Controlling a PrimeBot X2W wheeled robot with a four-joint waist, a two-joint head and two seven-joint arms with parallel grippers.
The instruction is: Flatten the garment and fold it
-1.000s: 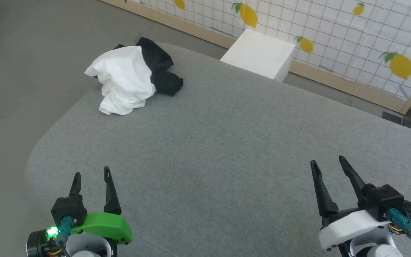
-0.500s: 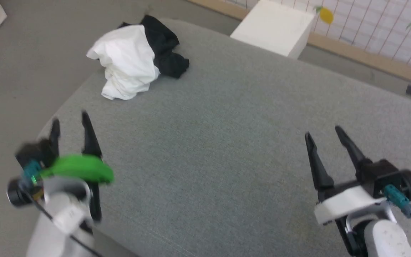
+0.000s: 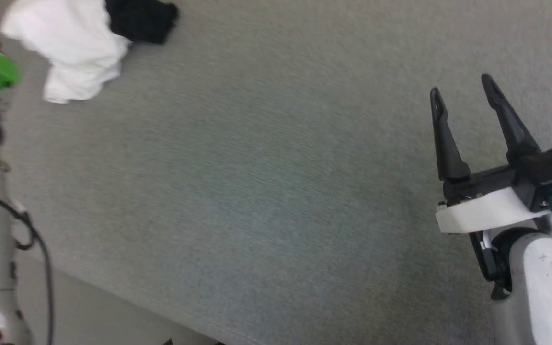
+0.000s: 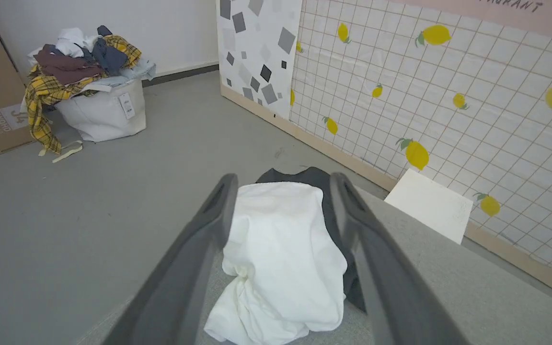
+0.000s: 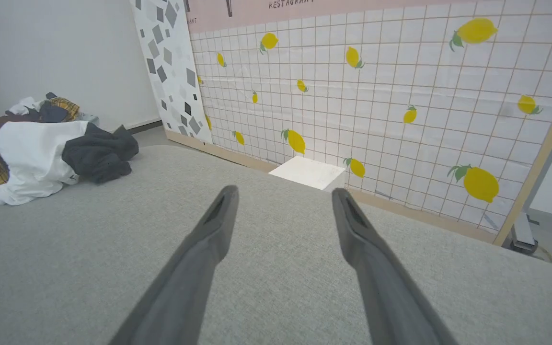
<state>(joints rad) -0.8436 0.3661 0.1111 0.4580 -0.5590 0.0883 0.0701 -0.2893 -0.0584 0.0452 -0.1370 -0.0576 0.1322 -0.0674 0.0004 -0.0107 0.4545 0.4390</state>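
Currently left gripper (image 4: 283, 178) stands apart, empty, framing the crumpled T-shirt (image 4: 281, 258) at centre of the left wrist view; likely lined up for a first grab. Right gripper (image 3: 461, 85), also apart and empty, hovers at head-view right over the grey padded table (image 3: 257, 167), well apart from the T-shirt at upper left.

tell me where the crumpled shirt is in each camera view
Head view: the garment at the top left corner.
Left wrist view: garment at lower centre, seen between the left gripper fingers.
Right wrist view: garment at the far left, mid-height.
Shared landmark: the grey surface under it.
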